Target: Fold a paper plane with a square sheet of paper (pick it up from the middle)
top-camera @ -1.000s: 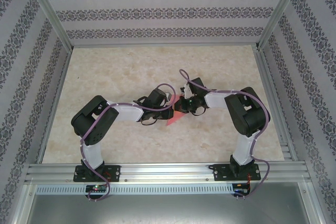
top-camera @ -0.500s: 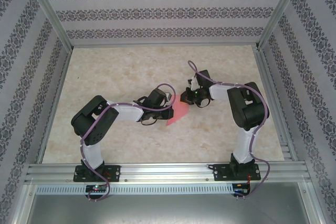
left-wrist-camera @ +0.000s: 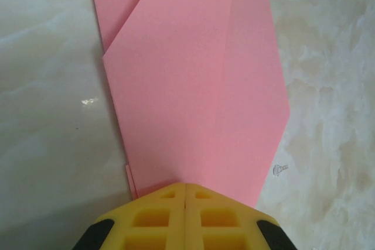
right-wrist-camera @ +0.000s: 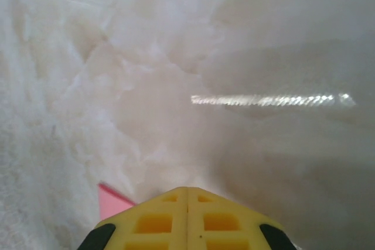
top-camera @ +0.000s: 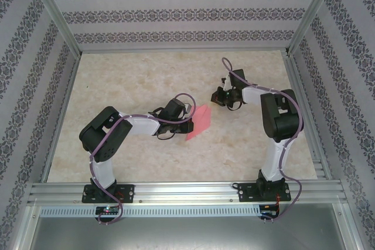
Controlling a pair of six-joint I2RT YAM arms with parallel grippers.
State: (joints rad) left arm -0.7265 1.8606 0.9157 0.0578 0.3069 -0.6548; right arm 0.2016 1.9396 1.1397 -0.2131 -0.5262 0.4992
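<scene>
Marbled tabletop under patterned walls, and you've got a clear change on the right side: a second ago the right jaws sat down on the sheet of paper, nose to nose with the left jaws, and now that arm has swung back and away, up toward the far right of the tabletop, leaving the pink sheet uncovered. Your left arm hasn't budged across the same stretch. From above, the paper lies flat near the middle of the tabletop, with the left jaws right at its left-hand edge and the right jaws apart from it, off to its upper right. On the left wrist camera the folded paper runs straight away from you, one diagonal flap lapped over the layer beneath and a long crease down it, its near end meeting the yellow fingertips. Those left jaws are pressed together; you cannot tell whether the paper's edge is nipped between them or only lies under the tips. On the right wrist camera the right jaws are pressed together too, pinching nothing, over bare marble, with one pink corner of the paper poking out just left of the yellow fingertips.
</scene>
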